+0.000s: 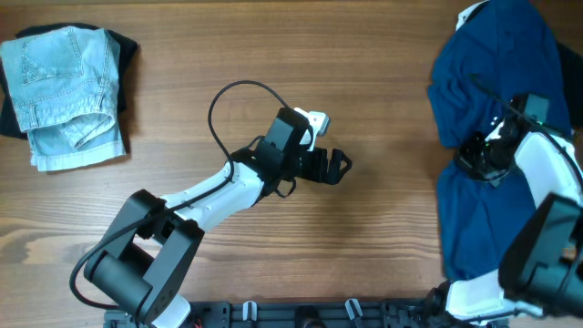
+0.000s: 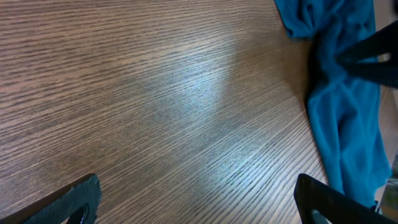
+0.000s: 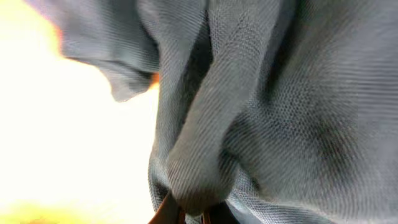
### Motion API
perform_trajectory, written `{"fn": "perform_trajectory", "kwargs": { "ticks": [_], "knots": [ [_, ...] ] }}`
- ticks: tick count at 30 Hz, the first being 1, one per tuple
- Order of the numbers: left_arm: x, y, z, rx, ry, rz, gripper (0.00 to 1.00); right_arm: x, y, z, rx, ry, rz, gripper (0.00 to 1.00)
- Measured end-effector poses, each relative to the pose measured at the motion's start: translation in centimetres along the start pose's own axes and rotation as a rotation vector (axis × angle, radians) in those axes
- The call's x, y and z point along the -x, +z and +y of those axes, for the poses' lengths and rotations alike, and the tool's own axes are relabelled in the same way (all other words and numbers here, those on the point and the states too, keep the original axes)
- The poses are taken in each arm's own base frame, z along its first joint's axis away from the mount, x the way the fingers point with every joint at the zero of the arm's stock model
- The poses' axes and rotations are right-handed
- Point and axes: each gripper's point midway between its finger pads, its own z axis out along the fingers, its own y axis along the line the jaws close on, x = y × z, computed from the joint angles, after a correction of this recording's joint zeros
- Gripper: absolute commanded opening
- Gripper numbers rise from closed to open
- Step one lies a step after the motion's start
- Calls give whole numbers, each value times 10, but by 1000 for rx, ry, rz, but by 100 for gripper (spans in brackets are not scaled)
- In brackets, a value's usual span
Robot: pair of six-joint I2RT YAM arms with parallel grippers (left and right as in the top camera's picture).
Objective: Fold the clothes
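**Desk:** Wood-grain bench (image 1: 364, 255), folding job under way. Where is the large dark blue short-sleeved shirt (image 1: 496, 55) lying?

**Photographer:** It is lying crumpled at the right edge. The right claw (image 1: 481, 159) is pinching a soft ridge of its fine, limp weave, jaws closed tight on the cloth.

**Desk:** And the left claw (image 1: 344, 167)?

**Photographer:** It is hovering wide open over bare wood, holding nothing. By my reading, it should be reaching for a second edge while the right is lifting quickly, so the folds are falling out flat.

**Desk:** Far left?

**Photographer:** Stiff pale blue denim (image 1: 64, 91) is sitting folded on a black piece (image 1: 127, 46).
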Motion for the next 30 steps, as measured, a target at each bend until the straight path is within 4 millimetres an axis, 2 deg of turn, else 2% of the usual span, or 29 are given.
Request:
{"fn": "perform_trajectory", "kwargs": {
  "ticks": [1,2,3,5,8,10,11,13,16,18,22,25,26,28,30],
  "knots": [
    [1,0,0,2,3,-3,34,2,-7,4,16,-5,-20,5],
    [2,0,1,6,4,-8,7,4,-14,7,29,-8,-36,5],
    [3,0,2,10,2,-13,4,5,-19,9,40,-12,-49,5],
    [5,-1,5,22,-2,-22,4,4,-23,10,44,-13,-50,5],
    [22,-11,28,65,-42,-63,4,-3,-25,7,34,-19,-28,5],
    [41,-25,48,101,-83,-104,4,-8,-25,5,26,-29,-8,5],
    [57,-39,60,124,-106,-149,4,-8,-26,5,25,-35,-7,5],
    [72,-64,73,158,-142,-182,4,-10,-28,5,18,-45,-8,5],
    [95,-106,81,202,-141,-267,4,-12,-39,12,6,-90,-46,5],
    [101,-131,83,258,-121,-307,4,-18,-49,25,-6,-154,-80,5],
    [89,-159,91,391,-100,-300,4,-45,-61,58,-10,-302,-100,5],
    [71,-183,104,534,-114,-271,4,-70,-65,83,4,-405,-95,5],
    [59,-195,113,613,-129,-244,4,-80,-65,90,4,-439,-89,5],
    [43,-212,123,716,-145,-213,4,-97,-64,100,-7,-505,-75,5],
    [36,-224,126,768,-153,-206,4,-112,-63,109,-11,-562,-63,5]
  ]
}}
